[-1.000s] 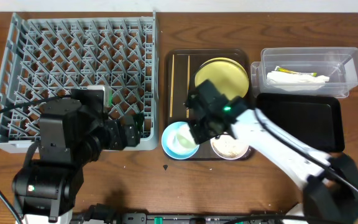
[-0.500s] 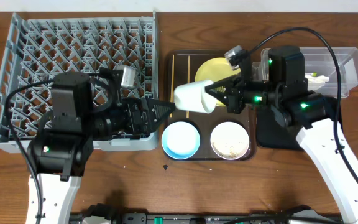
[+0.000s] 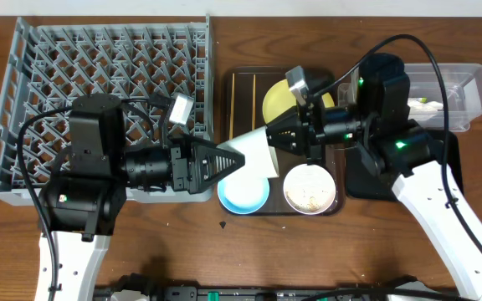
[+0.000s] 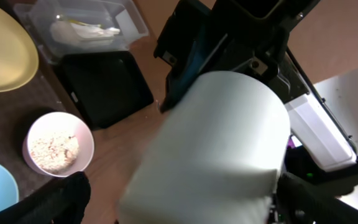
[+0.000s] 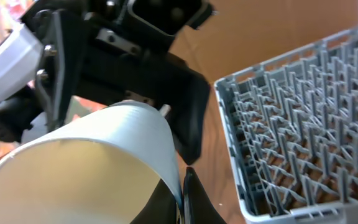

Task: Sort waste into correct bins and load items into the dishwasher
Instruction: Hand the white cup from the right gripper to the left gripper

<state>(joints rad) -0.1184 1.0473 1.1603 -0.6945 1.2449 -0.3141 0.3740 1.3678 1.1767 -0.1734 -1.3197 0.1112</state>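
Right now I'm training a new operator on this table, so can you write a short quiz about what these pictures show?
1. True or false: the white bowl holds whitish rice-like scraps.
2. What is the right gripper holding by the rim with its fingers? A) a fork B) the white cup C) a sponge
3. Fill in: in the overhead view, the chopsticks lie on the brown tray to the ___ of the yellow plate.

Key: 1 true; 2 B; 3 left.
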